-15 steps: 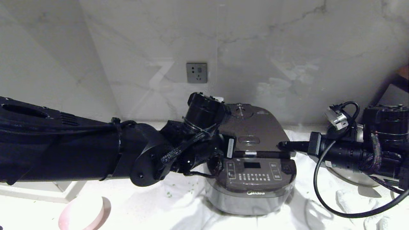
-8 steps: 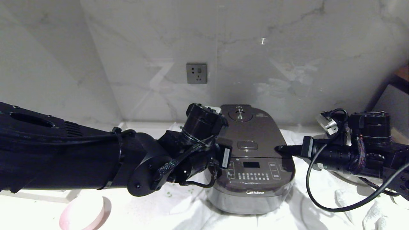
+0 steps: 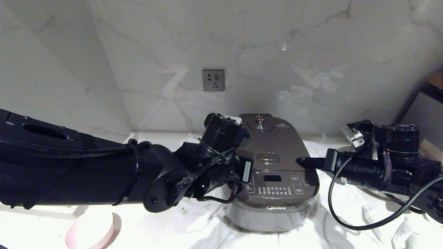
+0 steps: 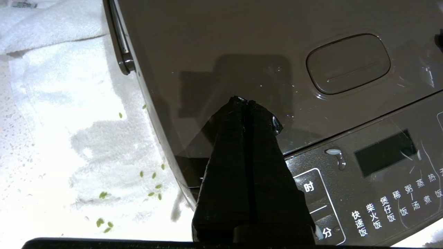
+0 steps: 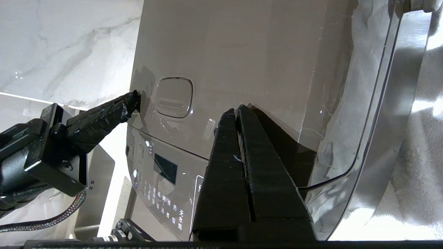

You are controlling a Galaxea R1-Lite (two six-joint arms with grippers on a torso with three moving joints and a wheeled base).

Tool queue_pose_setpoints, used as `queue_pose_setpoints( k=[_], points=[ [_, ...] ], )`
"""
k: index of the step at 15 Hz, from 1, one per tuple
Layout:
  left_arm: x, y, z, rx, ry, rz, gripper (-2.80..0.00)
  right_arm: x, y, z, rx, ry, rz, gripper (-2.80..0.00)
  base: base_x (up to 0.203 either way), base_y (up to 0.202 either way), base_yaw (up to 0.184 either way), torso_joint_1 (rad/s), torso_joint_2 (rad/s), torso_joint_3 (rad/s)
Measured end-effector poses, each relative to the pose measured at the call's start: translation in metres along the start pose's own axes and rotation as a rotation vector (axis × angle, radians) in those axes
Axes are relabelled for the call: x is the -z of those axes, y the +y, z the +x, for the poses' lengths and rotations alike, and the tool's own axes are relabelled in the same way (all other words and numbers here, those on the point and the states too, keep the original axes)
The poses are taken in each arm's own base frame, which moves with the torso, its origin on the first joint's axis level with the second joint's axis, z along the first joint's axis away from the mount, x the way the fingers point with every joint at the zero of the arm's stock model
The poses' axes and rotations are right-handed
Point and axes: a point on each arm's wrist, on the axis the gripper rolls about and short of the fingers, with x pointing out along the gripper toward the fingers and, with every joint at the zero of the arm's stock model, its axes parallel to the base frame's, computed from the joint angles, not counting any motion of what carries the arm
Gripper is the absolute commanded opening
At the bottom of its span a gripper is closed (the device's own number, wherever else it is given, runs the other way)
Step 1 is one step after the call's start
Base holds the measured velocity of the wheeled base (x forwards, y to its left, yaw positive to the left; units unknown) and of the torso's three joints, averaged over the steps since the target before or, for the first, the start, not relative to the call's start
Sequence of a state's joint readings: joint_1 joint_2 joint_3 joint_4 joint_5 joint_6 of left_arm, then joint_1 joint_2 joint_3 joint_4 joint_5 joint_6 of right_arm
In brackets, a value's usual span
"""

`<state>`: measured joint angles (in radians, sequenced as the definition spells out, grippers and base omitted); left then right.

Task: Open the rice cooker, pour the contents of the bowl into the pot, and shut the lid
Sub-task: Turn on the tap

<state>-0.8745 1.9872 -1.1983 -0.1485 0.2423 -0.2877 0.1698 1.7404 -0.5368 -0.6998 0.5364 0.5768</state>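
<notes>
The rice cooker (image 3: 273, 193) stands on a white cloth in the middle of the head view, with its lid (image 3: 277, 141) down flat and the oval release button (image 3: 268, 158) showing. The pot is hidden under the lid. My left gripper (image 4: 242, 101) is shut with nothing in it, its tip on the lid's front left part beside the button. My right gripper (image 3: 301, 160) is also shut and empty, its tip (image 5: 236, 110) on the lid's front right edge. The pale pink bowl (image 3: 93, 233) sits at the near left; its contents do not show. Green bits (image 4: 152, 180) lie on the cloth.
A white cloth (image 3: 207, 224) covers the counter around the cooker. The marble wall with a socket (image 3: 213, 80) stands close behind. My left forearm (image 3: 86, 173) crosses the left half of the head view. A black cable (image 3: 332, 211) loops below the right wrist.
The lid's front edge, slightly raised a second ago, has come down flush with the cooker body. Both gripper tips went down with it, and the right arm sank a little.
</notes>
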Motion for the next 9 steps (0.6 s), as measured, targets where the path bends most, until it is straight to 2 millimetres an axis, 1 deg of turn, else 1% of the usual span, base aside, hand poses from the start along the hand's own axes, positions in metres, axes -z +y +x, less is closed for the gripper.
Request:
queue_pose_setpoints(
  k=[2,9],
  points=[
    [0.0,0.0,0.0,0.001,0.0,-0.001,-2.8,0.0,0.001,-0.001,0.001,-0.001,0.001,-2.8,0.0,0.0,0.0,0.0,0.0,0.0],
    [-0.017,0.001,-0.014,0.01,-0.055,-0.02,-2.8,-0.003,0.015,-0.015,-0.02,-0.034,-0.024,-2.8,0.0,0.0,0.0,0.0,0.0,0.0]
  ],
)
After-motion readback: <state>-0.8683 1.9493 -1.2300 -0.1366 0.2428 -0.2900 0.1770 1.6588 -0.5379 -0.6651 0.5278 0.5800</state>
